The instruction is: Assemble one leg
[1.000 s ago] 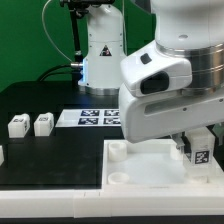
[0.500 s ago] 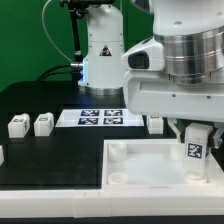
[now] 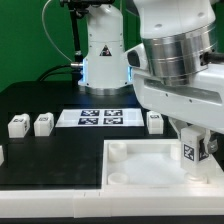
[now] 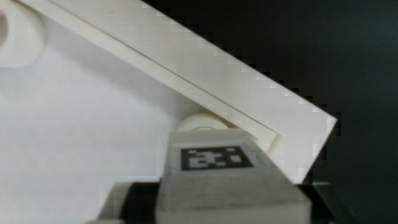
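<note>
My gripper (image 3: 194,150) is shut on a leg (image 3: 192,152), a small white post with a black-and-white tag on its side. It holds the leg upright over the near corner, on the exterior view's right, of the large white tray-like piece (image 3: 140,165). In the wrist view the leg (image 4: 217,165) sits between the dark fingers (image 4: 143,203) with its tip at a round corner socket (image 4: 206,125) by the tray's raised rim (image 4: 196,75). Three more legs (image 3: 18,126) (image 3: 43,124) (image 3: 155,122) stand on the black table.
The marker board (image 3: 102,117) lies on the table behind the tray piece. The arm's white base (image 3: 103,50) stands at the back. Another round socket (image 3: 119,174) shows at the tray's other near corner. A further white part (image 3: 2,154) shows at the exterior view's left edge.
The gripper with the leg has turned in place over the tray's corner; the wrist body has turned, uncovering the leg behind the tray.
</note>
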### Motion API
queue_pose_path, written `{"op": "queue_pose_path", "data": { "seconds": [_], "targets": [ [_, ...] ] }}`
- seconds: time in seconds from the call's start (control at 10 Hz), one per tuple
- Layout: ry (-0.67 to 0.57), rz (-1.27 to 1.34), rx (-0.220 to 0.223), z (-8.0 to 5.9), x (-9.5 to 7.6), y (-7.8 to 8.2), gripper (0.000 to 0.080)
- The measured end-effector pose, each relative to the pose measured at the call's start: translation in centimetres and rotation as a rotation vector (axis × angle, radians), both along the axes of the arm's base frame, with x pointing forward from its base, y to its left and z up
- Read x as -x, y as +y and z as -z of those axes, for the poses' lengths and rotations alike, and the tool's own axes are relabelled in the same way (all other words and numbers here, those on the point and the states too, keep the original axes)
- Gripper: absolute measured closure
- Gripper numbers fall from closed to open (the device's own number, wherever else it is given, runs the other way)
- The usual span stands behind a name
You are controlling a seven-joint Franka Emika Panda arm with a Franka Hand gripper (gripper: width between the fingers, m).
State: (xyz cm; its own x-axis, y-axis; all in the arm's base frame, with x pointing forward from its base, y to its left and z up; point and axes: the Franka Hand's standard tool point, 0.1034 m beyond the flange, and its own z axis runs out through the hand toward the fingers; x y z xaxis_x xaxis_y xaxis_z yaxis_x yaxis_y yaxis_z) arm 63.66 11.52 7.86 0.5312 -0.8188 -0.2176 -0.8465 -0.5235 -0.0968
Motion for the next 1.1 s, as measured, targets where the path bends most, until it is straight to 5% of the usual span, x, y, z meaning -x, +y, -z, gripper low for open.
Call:
{"op": "queue_pose_path", "data": {
  "seconds": [0.1, 0.2, 0.3, 0.4, 1.1],
  "targets": [
    [-0.007, -0.031, -0.001, 0.0, 0.0, 0.0, 0.0504],
    [-0.007, -0.035, -0.001, 0.1, 0.1, 0.1, 0.0279],
    [-0.038, -0.23, 0.019, 0.1, 0.3, 0.4, 0.0279],
    [-0.06, -0.431, 0.046, -0.3, 0.4, 1.0, 0.0178],
    [-0.262, -1.386, 0.076, -0.6, -0.7, 0.0, 0.015]
  ]
}}
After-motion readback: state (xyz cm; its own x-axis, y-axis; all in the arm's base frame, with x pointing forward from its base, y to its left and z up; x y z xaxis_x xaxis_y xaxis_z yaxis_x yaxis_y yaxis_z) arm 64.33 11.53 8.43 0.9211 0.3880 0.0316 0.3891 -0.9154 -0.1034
